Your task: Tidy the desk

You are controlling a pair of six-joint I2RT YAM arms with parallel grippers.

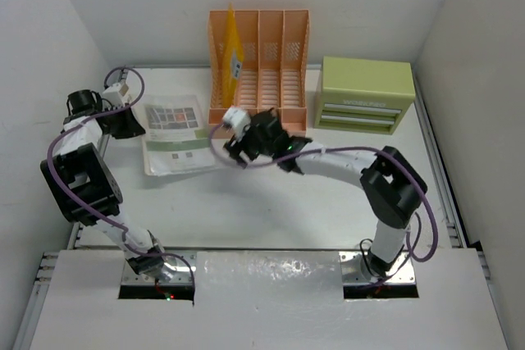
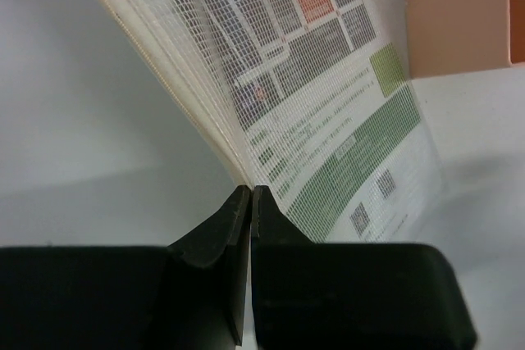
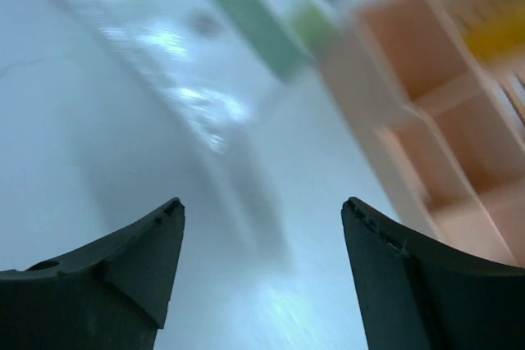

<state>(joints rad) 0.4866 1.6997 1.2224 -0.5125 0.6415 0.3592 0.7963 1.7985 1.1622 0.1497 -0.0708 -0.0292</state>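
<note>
Two arms, top view: both are bolted at the near edge of the desk (image 1: 271,211), a white tabletop that fills the floor of the white-walled enclosure.
Top view, back row: a peach file rack (image 1: 271,63) stands at the back centre with a yellow folder (image 1: 232,47) upright in its leftmost slot. A green drawer box (image 1: 365,94) sits just to its right.
Top view, left side: a mesh document pouch (image 1: 174,133) with a printed sheet inside is tilted up off the desk, left of the file rack.
Top view, left gripper (image 1: 131,125): at the pouch's left edge.
Top view, right gripper (image 1: 235,152): low over the desk, just in front of the rack's left end.
Left wrist view, left gripper (image 2: 250,194): the jaws are pressed together, with their tips at the edge of the mesh document pouch (image 2: 328,120). Whether they pinch that edge cannot be told.
Left wrist view, background: the file rack (image 2: 459,22) is at upper right, with the bare desk (image 2: 476,137) below it.
Right wrist view, right gripper (image 3: 262,211): the jaws are spread wide with nothing between them, above the bare desk (image 3: 123,120).
Right wrist view, background: the picture is blurred. The file rack (image 3: 426,104) is to the right with the yellow folder (image 3: 500,34) in it, and the pouch (image 3: 246,14) is at the top.
</note>
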